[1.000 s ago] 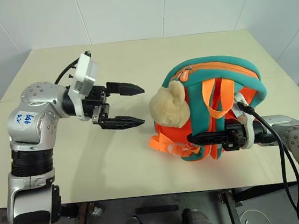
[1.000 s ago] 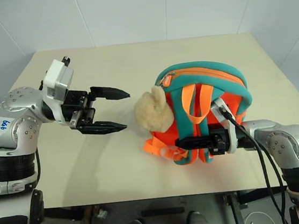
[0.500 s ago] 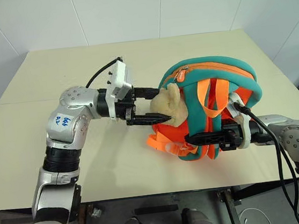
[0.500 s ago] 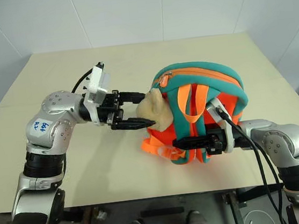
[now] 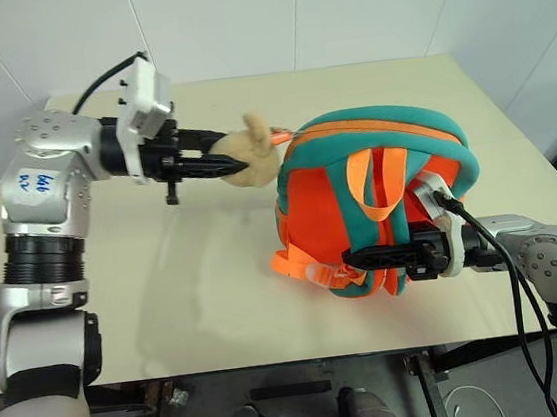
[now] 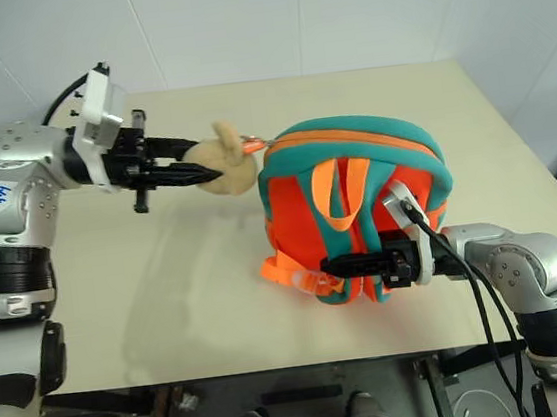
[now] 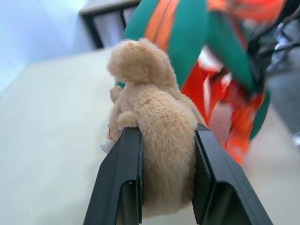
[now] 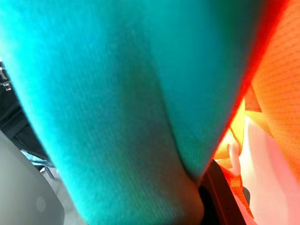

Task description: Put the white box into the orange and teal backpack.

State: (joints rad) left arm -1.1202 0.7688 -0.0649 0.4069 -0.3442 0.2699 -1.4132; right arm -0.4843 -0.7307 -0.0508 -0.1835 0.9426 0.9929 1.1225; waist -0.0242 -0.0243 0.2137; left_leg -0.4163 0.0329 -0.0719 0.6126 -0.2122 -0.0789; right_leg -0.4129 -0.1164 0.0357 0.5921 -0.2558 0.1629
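Both left gripper [image 7: 164,136] jaws around plush toy [image 7: 154,131]

from my feed this looks like a robot lab or test room, not a home. i see one plain cream worktop [image 5: 216,276] on a dark metal frame, pushed toward bare white wall panels [image 5: 237,22] with thin seams between them. a grey floor [image 6: 301,407] shows under the front edge. black cables [image 5: 524,291] trail off the arm on my right, and a handwritten sticker [image 5: 36,182] marks the left arm's shell. nothing decorative or domestic stands around the worktop.
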